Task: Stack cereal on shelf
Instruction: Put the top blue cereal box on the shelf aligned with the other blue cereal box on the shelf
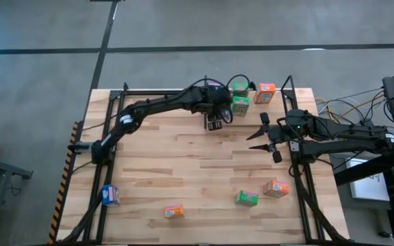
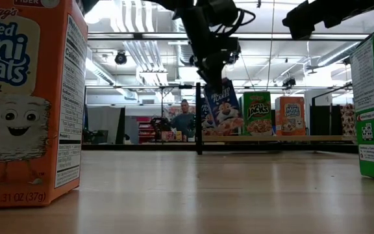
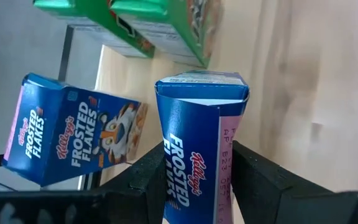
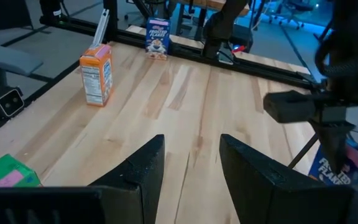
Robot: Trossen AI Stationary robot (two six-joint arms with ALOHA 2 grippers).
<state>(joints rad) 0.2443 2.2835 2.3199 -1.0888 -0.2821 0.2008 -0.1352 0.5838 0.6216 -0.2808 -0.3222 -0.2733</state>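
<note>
Step in hand: placing. Left gripper (image 3: 194, 180), at the tabletop's far edge, clamped a blue cereal box (image 3: 199, 143) beside the shelf (image 2: 265, 138). Next move likely called for setting it upright beside the blue box (image 3: 73, 137) already there. Right gripper (image 1: 264, 137) waited near the right edge, fingers apart. The high view showed four boxes unshelved along the near edge.

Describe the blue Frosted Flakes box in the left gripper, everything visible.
The held Frosted Flakes box is a small blue cardboard carton with white lettering and a pale pink side panel. Its closed top flap is slightly creased. The left gripper clamps it, one dark finger on each side. It hangs above the shelf, beside a second Frosted Flakes box that stands upright, with green boxes behind.
</note>
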